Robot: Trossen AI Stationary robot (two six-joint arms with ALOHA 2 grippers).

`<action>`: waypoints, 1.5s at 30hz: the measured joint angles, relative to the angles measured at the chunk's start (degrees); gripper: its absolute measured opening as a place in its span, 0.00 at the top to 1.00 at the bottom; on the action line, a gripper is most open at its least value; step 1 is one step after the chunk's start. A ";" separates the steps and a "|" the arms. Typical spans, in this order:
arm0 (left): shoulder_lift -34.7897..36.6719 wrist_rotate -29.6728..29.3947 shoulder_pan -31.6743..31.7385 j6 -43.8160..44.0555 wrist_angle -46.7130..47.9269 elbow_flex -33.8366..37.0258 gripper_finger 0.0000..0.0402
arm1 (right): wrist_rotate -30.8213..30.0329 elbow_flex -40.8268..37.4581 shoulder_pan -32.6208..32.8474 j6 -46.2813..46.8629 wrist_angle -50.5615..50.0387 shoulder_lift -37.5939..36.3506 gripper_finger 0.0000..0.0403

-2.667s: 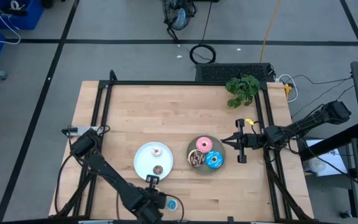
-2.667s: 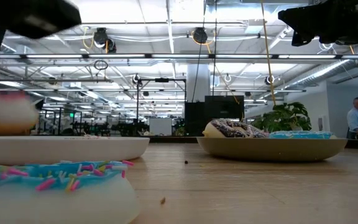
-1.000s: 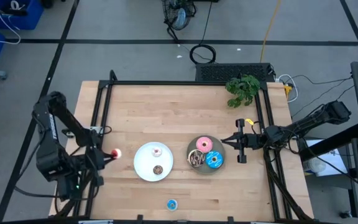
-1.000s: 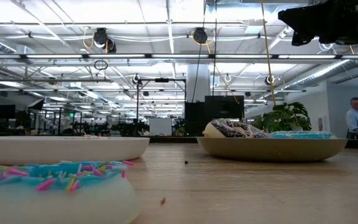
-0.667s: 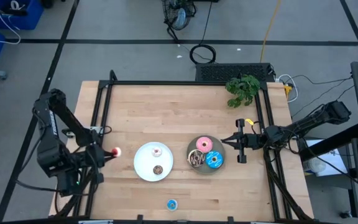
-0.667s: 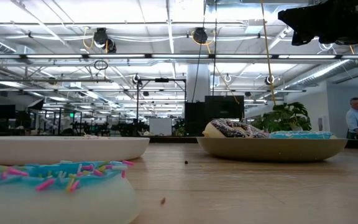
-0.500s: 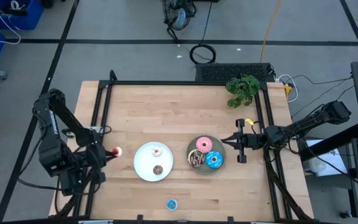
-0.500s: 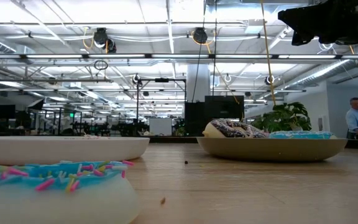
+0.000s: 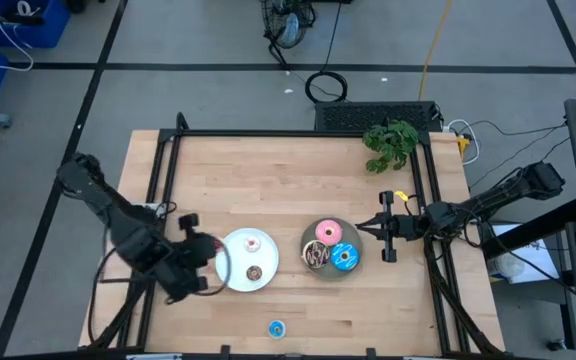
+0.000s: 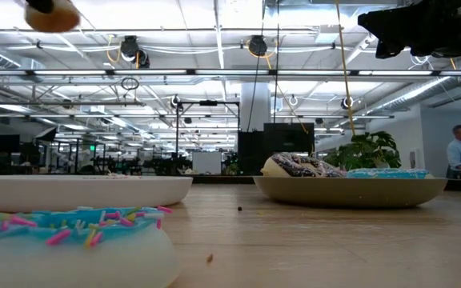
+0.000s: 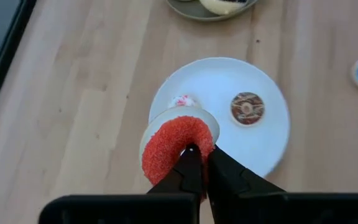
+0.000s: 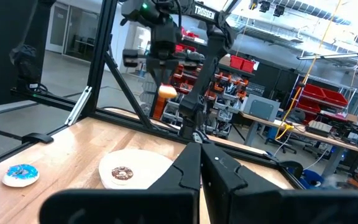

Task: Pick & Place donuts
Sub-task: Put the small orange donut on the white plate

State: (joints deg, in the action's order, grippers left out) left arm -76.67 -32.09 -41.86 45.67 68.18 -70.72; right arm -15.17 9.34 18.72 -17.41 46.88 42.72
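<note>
My left gripper (image 11: 197, 163) is shut on the tiny red donut (image 11: 174, 144) and hangs above the left rim of the white plate (image 9: 236, 262). In the low view that donut (image 10: 52, 14) shows high up, with its pale underside. The tiny white-pink donut (image 9: 252, 241) and tiny brown donut (image 9: 254, 272) lie on the white plate. The pink (image 9: 328, 233), brown streaked (image 9: 315, 256) and blue sprinkled (image 9: 345, 257) donuts lie on the grey plate (image 9: 330, 272). The tiny blue donut (image 9: 276, 328) lies on the table near its near edge. My right gripper (image 9: 366, 228) waits shut beside the grey plate. My left gripper pinches the red donut by the part of its ring nearest the fingers (image 11: 182, 163), and the fingertips reach up to its hole. The fingers come slanting down from the table's left side. The donut is lifted clear and tilted, its red top toward the wrist camera.
A green plant (image 9: 390, 143) sits at the table's far right corner. A black frame (image 9: 168, 170) runs along the table's left, far and right edges. Bare wood lies between the plates and the far edge. A person (image 10: 460, 156) stands in the room beyond.
My left arm has swung from the table's left edge toward the white plate, carrying the red donut, which stays shut in the fingers. In the low view the donut has come into sight at the upper left. My right arm has kept still.
</note>
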 joint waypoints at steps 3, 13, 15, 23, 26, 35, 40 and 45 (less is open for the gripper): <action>-2.64 0.43 3.16 -3.33 -2.66 0.00 0.96 | 0.00 0.00 0.01 0.00 -0.01 -0.01 1.00; -16.06 8.50 9.52 -9.01 -4.89 0.00 0.97 | 0.02 0.00 0.00 0.00 -0.01 -0.02 1.00; -18.68 10.30 10.31 -9.90 -5.10 0.00 0.98 | 0.02 0.00 0.00 0.00 -0.01 -0.02 1.00; -25.47 15.70 12.72 -12.02 -6.98 0.00 0.95 | 0.02 0.00 0.00 0.00 0.00 -0.01 1.00; -26.90 16.19 12.98 -11.98 -8.82 0.00 0.98 | 0.02 0.00 0.02 0.00 -0.01 0.00 1.00; -31.78 18.04 13.15 -11.10 -9.41 0.00 0.92 | 0.04 0.00 0.00 0.02 0.04 -0.02 1.00; -32.65 19.68 13.92 -12.22 -10.47 0.00 0.92 | 0.02 0.00 0.01 0.02 0.09 -0.01 1.00; -31.97 21.66 14.53 -12.01 -11.58 0.00 0.87 | 0.02 0.00 0.00 0.00 0.06 -0.02 1.00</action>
State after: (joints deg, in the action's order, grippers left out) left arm -108.64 -10.43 -27.33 33.66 56.60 -70.72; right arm -15.15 9.34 18.72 -17.41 46.94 42.70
